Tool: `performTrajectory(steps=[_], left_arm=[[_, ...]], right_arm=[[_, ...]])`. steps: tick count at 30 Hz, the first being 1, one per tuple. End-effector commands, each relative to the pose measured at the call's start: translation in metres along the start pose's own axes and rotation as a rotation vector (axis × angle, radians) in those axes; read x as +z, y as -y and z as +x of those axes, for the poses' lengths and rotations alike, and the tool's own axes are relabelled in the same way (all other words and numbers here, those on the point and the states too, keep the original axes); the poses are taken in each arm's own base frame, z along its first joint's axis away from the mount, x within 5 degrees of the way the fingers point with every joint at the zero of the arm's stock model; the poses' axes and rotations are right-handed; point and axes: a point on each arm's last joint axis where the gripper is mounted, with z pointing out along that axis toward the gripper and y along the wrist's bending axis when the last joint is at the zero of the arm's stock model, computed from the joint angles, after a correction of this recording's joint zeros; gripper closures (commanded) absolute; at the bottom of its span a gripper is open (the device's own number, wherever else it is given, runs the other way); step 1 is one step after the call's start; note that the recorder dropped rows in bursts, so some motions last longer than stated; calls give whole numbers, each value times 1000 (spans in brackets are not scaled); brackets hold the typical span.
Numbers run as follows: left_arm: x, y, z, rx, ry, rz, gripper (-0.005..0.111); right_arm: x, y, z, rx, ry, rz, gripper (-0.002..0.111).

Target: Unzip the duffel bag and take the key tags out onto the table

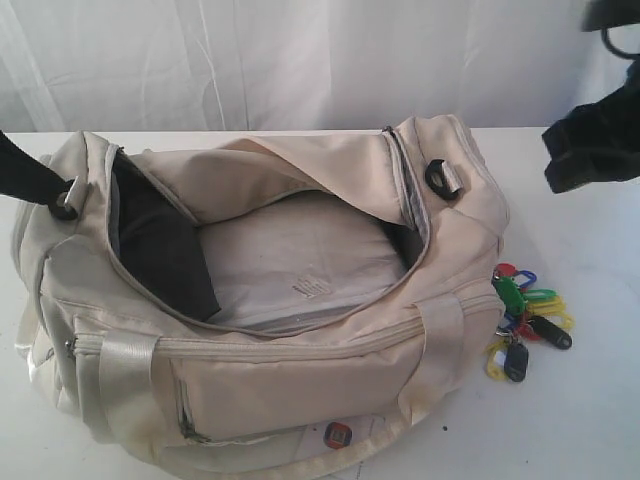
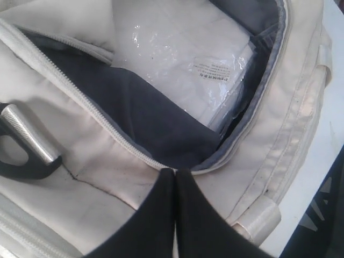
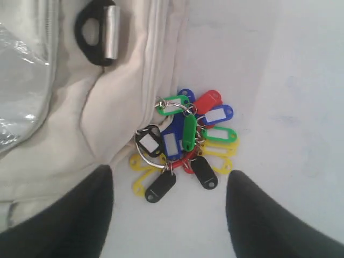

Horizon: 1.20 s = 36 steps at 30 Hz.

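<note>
Our right gripper (image 3: 171,173) hangs wide open and empty over the key tags (image 3: 183,142), which lie on the table (image 3: 290,80) just beside the duffel bag (image 3: 123,107). They look light, slick and loose, so we'd pinch the bunched rings.

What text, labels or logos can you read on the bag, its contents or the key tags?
Printed label on the plastic-wrapped packet inside the duffel bag: several lines, too small to read.
Small badge low on the bag's front: blurred, unreadable.
Key tags on the table: white inserts show no writing.
Nothing legible to quote.
</note>
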Motion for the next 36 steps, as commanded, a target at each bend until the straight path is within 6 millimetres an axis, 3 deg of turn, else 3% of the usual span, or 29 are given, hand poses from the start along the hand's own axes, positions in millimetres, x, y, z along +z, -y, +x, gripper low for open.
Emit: performTrajectory(steps=[1,5,8,12,15,17,20,26,36], left_arm=[[-2,12,8,15,62,-7,107],[-14,26,24,-25,73,-145,107],[-34,49,36,-14,125,-279,107],[-64,86,53,1,236,-435,107],[-100,137,93,19,357,-668,107],[-113,156,118,24,397,-791,107],[-121,175,137,76,509,-820,107],[-114,169,138,209,504,-663,107],[-112,168,139,211,503,-650,107]], right_arm=[[-41,-6,13,1,66,15,66],[-81,-14,27,-16,191,36,89],[-104,-19,39,-41,261,48,108],[-128,-25,54,-53,337,61,108],[-146,-32,77,-61,391,61,108],[-151,-37,96,-61,419,53,108],[-162,-42,122,-75,507,75,108],[-163,-49,135,-145,530,19,108],[-162,-49,135,-145,531,13,108]])
